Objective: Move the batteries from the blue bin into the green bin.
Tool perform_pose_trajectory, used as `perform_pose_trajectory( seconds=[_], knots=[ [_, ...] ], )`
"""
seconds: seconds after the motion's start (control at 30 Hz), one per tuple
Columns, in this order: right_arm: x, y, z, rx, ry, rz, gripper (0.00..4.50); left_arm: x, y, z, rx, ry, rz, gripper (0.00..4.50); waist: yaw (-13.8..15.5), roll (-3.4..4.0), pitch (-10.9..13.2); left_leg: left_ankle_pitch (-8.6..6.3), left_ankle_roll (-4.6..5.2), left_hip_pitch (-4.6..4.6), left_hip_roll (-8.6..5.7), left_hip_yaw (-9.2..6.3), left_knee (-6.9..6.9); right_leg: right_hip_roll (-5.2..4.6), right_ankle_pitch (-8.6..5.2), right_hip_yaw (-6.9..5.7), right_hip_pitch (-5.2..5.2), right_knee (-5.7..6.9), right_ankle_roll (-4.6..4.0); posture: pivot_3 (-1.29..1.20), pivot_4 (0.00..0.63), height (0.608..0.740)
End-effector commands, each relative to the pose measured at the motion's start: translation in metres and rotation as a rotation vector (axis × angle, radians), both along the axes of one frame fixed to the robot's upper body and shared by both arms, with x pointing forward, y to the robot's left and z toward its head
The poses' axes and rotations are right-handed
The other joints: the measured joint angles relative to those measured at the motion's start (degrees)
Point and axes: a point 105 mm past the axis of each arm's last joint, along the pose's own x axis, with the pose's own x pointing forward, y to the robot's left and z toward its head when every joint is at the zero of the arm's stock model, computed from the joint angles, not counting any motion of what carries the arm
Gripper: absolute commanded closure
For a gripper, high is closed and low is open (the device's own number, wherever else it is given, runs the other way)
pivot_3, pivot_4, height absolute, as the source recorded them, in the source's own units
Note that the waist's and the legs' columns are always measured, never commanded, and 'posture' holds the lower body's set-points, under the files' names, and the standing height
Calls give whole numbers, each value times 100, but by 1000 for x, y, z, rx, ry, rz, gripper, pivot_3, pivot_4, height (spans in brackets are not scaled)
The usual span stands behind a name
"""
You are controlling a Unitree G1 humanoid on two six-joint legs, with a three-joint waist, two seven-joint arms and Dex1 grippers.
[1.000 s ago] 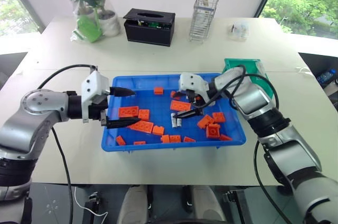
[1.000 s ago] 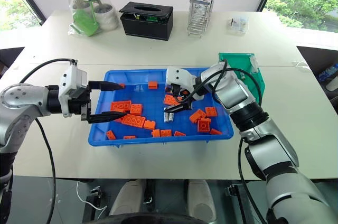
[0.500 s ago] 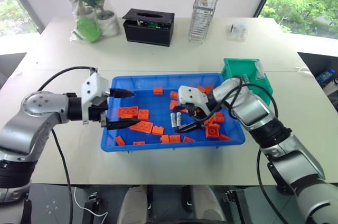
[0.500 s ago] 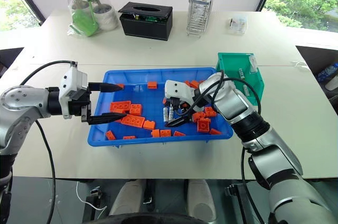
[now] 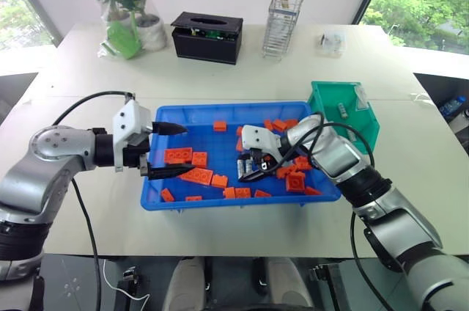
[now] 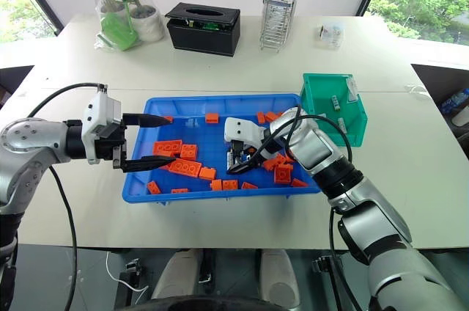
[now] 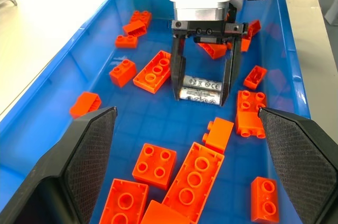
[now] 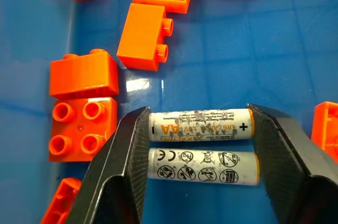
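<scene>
I have the right gripper (image 7: 202,94) pinching both batteries (image 8: 203,151) end to end, so they lift together. The left gripper (image 5: 163,149) hangs spread at the blue bin's (image 5: 212,112) nine o'clock, out of the way.

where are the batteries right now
In the head views the two batteries lie side by side on the floor of the blue bin, right of centre among orange bricks, bracketed end to end by the right gripper.

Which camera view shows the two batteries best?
The right wrist view: both batteries lie side by side, labels readable, between the right hand's fingers. The left wrist view shows them smaller; the eye views show them tiny.
</scene>
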Motion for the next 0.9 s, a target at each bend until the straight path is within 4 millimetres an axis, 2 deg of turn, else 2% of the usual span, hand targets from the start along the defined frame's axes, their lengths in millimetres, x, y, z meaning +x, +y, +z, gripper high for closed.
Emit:
perform_pose_trajectory(
  seconds=[0.03, 0.13, 0.2, 0.37, 0.47, 0.6, 0.7, 0.9],
  knots=[
    [0, 1, 45, 125, -60, -23, 2286, -2, -3, 9, -3, -49, -15, 0, 3, 0, 0, 0, 0, 0, 0, -1, 0, 0, 1, 0, 0, 0, 2, 0, 150, 736],
    [1, -22, 79, 185, -99, -101, 2286, -1, -3, 8, -5, -47, -16, 0, 35, 1, 1, 0, 0, -1, 0, -9, 0, -3, 3, 0, 0, 0, 6, 0, 150, 736],
    [1, -36, 91, 208, -105, -152, 2286, 0, -3, 7, -8, -45, -19, 0, 40, 0, 0, 0, 0, -2, -2, -12, 1, -8, 0, -1, 3, -3, 0, 0, 150, 736],
    [1, -69, 87, 154, -127, -241, 2286, 3, -8, 8, -13, -50, -34, 0, 16, -3, -1, 0, 0, 0, -3, -11, 1, -11, -5, -1, 3, -7, -8, 0, 150, 736],
    [13, -100, 96, 145, -180, -361, 2286, 5, -9, 9, -15, -53, -39, 0, 12, 1, 2, -1, 0, 0, -4, -7, -1, -10, -5, -1, 1, -7, -8, 0, 150, 736],
    [37, -160, 119, 157, -279, -593, 2286, 4, -9, 8, -11, -55, -44, 0, 9, 0, 2, 0, 1, 0, -4, 1, 2, -11, -5, 1, 1, -8, -8, 0, 150, 736],
    [41, -189, 118, 141, -295, -686, 2286, 4, -9, 8, -11, -53, -46, 0, 16, -1, 2, 0, 1, -1, -5, 7, 1, -12, -6, 1, 1, -10, -9, 0, 150, 736],
    [50, -209, 97, 90, -290, -755, 2286, 6, -10, 8, -10, -55, -47, 0, -21, 1, 3, 0, 1, 1, -3, 7, -2, -7, -5, 2, 0, -9, -7, 0, 150, 736]
  ],
)
